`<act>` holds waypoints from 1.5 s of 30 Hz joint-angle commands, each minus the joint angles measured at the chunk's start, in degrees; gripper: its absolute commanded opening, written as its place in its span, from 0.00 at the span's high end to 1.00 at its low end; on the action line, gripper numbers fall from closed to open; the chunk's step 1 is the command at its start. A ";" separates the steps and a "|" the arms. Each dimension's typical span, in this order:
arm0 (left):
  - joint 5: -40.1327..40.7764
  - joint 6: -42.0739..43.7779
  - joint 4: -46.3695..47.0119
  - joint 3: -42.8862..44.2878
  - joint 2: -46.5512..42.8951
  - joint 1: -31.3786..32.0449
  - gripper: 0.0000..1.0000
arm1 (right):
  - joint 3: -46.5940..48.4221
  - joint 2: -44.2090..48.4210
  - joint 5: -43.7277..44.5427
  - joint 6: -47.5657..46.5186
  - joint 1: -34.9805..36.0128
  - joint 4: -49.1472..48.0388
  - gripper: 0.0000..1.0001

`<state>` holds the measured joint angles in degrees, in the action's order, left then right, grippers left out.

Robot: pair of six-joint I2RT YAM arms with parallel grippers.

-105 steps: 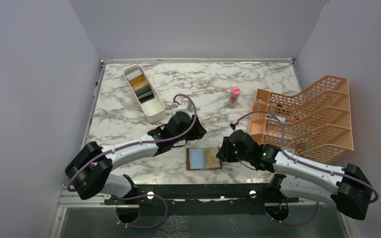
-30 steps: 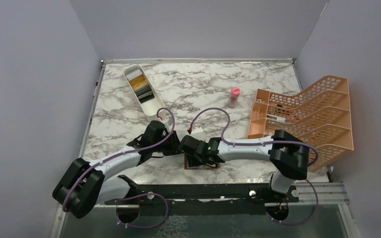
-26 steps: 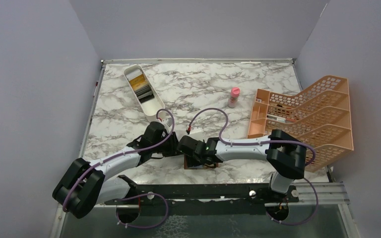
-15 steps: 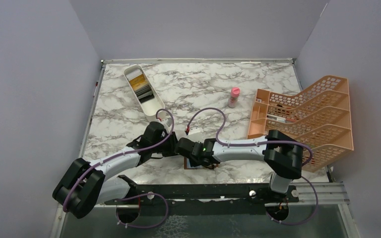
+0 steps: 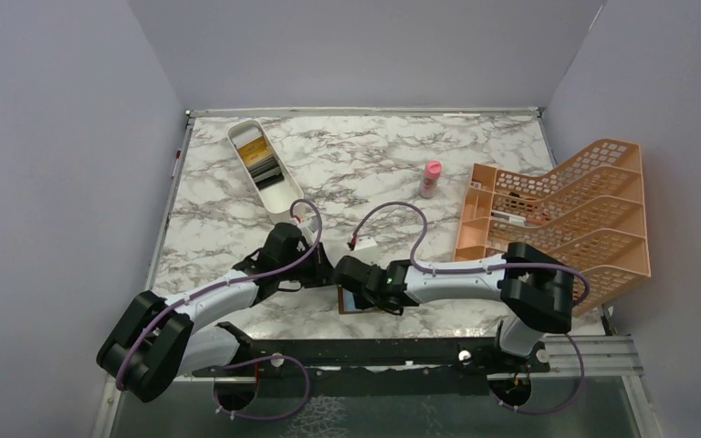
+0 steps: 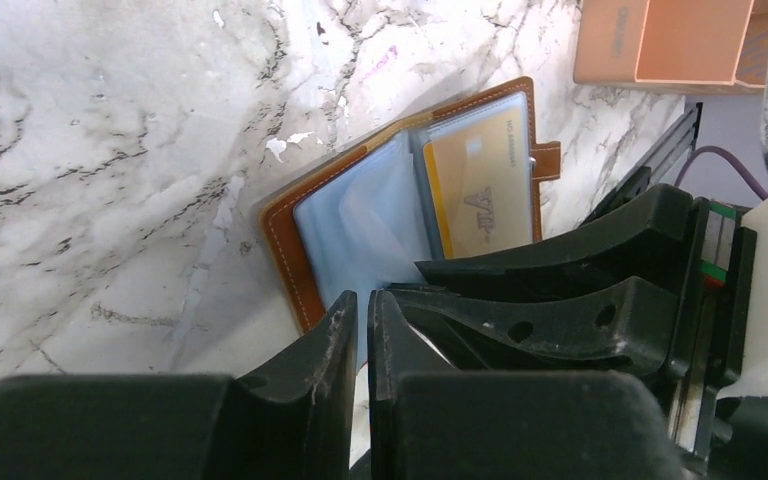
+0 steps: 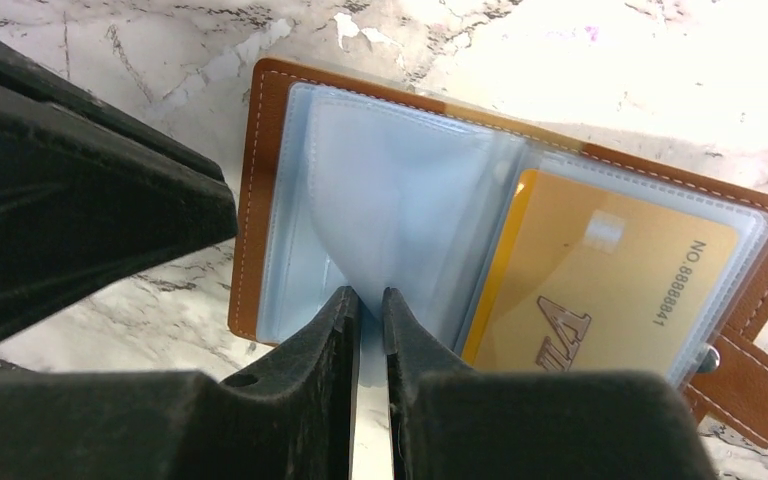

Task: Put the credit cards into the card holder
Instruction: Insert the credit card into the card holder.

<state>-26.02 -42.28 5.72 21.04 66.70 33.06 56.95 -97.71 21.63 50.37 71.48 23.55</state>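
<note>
My right claw (image 7: 368, 296) near-shut, pinching clear sleeve (image 7: 380, 200) of card holder (image 7: 246, 200) at table (image 5: 374, 155) near edge. My left claw (image 6: 359, 305) near-shut, hold unclear. Risk: opposing pulls tear sleeve, eject gold credit card (image 7: 600, 290).

The only legible print is on the gold card (image 7: 610, 290) tucked in a clear sleeve of the open card holder (image 7: 250, 200). Along one long edge runs "NO." and a string of digits, seemingly 8888841. Beside it sits a dark angular logo that cannot be read. An embossed mark on the orange rack (image 6: 660, 40) is illegible.
</note>
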 commanded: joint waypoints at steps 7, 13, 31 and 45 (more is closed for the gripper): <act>-2.88 -1.00 4.71 -0.13 2.26 -0.10 0.90 | -7.13 6.88 -0.52 0.84 0.16 -9.03 0.75; -2.29 -1.66 5.35 -0.06 2.42 0.08 0.90 | -10.23 8.63 -2.38 1.44 -1.07 -12.58 0.83; -1.19 -3.96 9.41 2.58 9.02 2.43 0.89 | -14.83 12.75 -3.94 1.86 -2.04 -17.07 0.83; 3.41 -4.30 6.42 6.66 10.23 6.83 0.89 | -16.15 14.67 -2.95 1.67 -2.26 -16.04 0.80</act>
<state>-26.39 -46.74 13.58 25.26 77.80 38.89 41.89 -85.32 18.22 51.55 69.63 8.03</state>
